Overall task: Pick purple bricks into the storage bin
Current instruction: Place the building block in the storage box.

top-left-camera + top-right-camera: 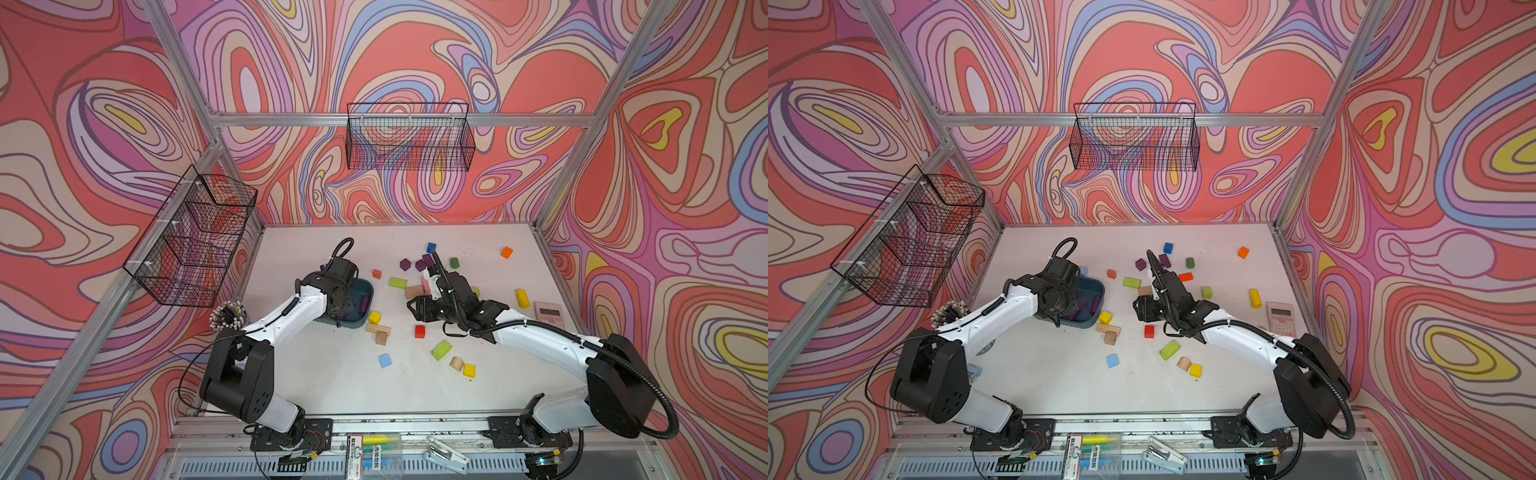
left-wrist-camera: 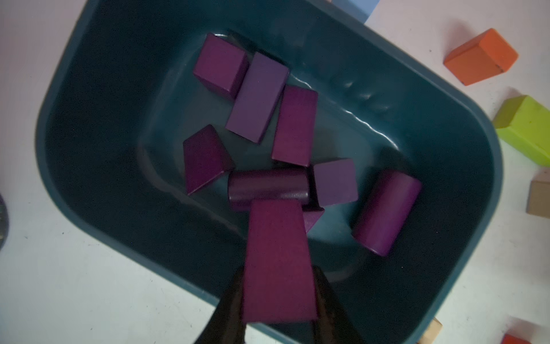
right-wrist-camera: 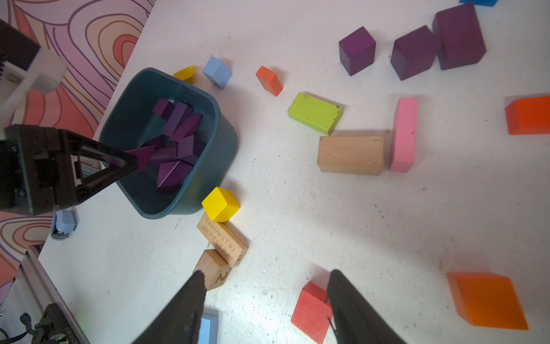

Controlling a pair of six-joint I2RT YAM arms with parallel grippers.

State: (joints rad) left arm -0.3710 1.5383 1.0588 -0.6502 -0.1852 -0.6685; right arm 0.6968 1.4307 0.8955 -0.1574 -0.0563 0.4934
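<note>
Nearly there: one brick in hand, three left on the table

So, my left claw [image 2: 278, 272] is clamped on a purple brick [image 2: 278, 253], with a finger against each of its long sides. It hangs inside the mouth of the storage bin [image 2: 446, 119]. In both top views the bin sits left of the table's middle. My left wrist covers most of it there, so the held brick is hidden from above.

On the bin's floor I count about eight purple pieces: two cubes, two cuboids, a wedge, two cylinders and a small triangular bit half hidden under the held brick. I judge that to be the bulk of the job.

What is left is the three purple bricks [image 1: 420, 264] standing on the table, well apart from the bin. In a top view they sit just below the middle of the frame, in the upper part of the table, beyond my right wrist. Two look to be touching and the third stands just beside them.

The held brick is a long one. Its long axis runs in line with my fingers, with the gripped end at the claw. The free end points down toward the bin's floor, over the dark cylinder [image 2: 268, 186] that lies crosswise to it.

My right claw [image 3: 268, 274] stands apart and empty above the table, with a red cube [image 3: 309, 309] just beside one finger.
</note>
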